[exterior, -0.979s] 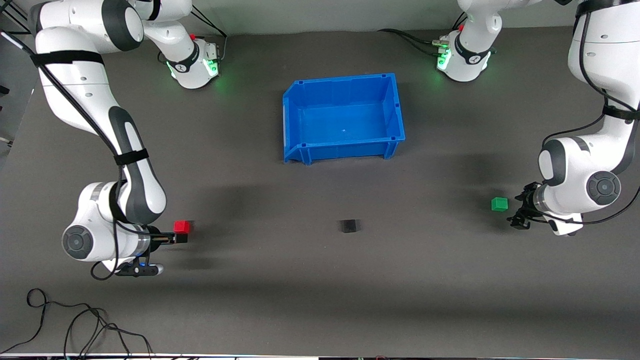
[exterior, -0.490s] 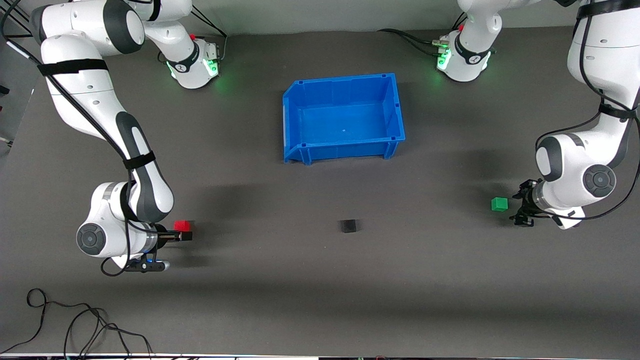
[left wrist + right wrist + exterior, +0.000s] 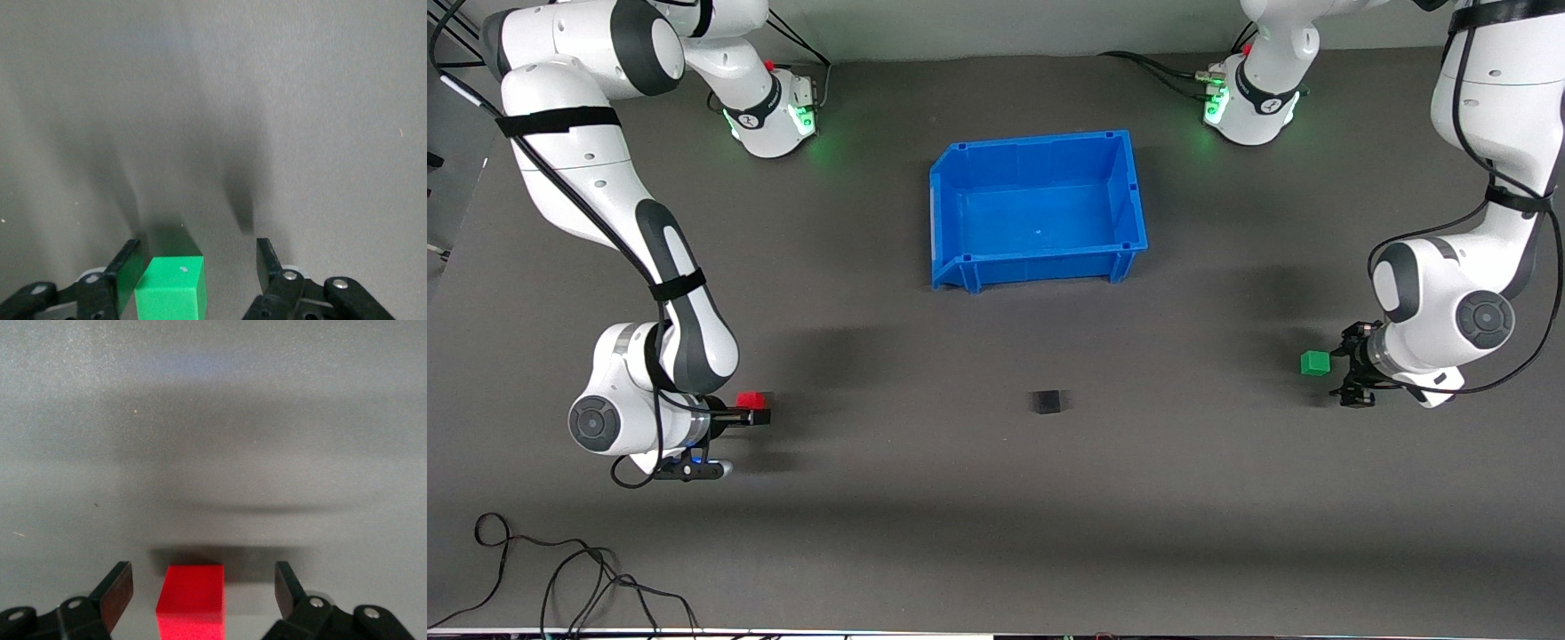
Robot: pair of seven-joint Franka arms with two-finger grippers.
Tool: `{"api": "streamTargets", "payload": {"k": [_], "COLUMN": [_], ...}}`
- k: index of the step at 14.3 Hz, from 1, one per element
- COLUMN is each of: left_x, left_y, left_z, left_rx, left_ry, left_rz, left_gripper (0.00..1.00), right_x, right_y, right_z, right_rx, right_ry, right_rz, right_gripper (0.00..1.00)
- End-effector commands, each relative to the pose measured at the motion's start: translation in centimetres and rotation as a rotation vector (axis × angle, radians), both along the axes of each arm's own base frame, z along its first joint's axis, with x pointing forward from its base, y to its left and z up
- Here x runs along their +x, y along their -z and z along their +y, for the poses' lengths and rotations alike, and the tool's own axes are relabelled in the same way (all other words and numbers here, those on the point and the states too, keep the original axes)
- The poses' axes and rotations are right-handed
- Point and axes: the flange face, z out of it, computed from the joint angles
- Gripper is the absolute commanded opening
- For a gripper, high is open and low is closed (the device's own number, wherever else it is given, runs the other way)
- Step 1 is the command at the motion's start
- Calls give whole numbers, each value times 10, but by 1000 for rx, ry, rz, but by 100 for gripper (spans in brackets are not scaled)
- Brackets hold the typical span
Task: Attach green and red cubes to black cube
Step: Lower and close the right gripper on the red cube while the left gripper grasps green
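Surface: dark grey table mat point(image 3: 996, 498), matte, with a blue bin point(image 3: 1039, 267) toward the edge where my bases stand, and loose cable at the corner nearest the front camera, at my right arm's end.

Item, red cube point(image 3: 751, 400): on the mat near my right arm's end. My right gripper point(image 3: 203, 587) is down around it, fingers point(image 3: 117, 590) spread, a clear gap showing each side. Not yet gripped.

Item, green cube point(image 3: 170, 290): on the mat near my left arm's end. My left gripper point(image 3: 200, 263) straddles it off-centre; one finger point(image 3: 127, 267) sits just beside the cube, perhaps touching, the other stands well clear. Not yet gripped, nothing held.

Item, black cube point(image 3: 1048, 402): alone mid-table, nearer the front camera than the bin, well apart from both coloured cubes.

Step in hand, as I judge it: the two pickups, the right gripper closing, the left still lining up.

Next move calls for: squaring my left gripper on the green cube, pinching both cubes firmly, then carrying each inward to meet the black one face to face.
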Motion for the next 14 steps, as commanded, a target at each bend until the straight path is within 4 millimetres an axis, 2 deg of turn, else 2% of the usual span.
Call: {"api": "streamTargets", "payload": {"k": [1,2,4,8,9,11,14], "left_x": [-4,-3,-4,-4,-5,-5,-5], "left_y": [8,8,10,11,12,10,-1], "left_z": [-8,-10,-14,-17,-17,-21,-19], "left_rx": [2,2,3,5,5,7,8], "left_ry": [-8,-2,13,26,28,40,39], "left_rz": [3,2,8,13,17,27,48], "left_gripper": [77,69,46,34,35,47,56], "right_x": [-3,-3,-3,-9,-11,-12,-11], "right_y": [-1,1,1,11,14,16,14], "right_z": [6,5,6,4,4,5,5], "right_rx": [7,4,3,0,-1,-2,0], "right_ry": [58,71,71,73,74,75,76], "right_rz": [-7,-5,-5,-5,-10,-10,-13], "right_gripper": [87,86,80,75,68,55,16]}}
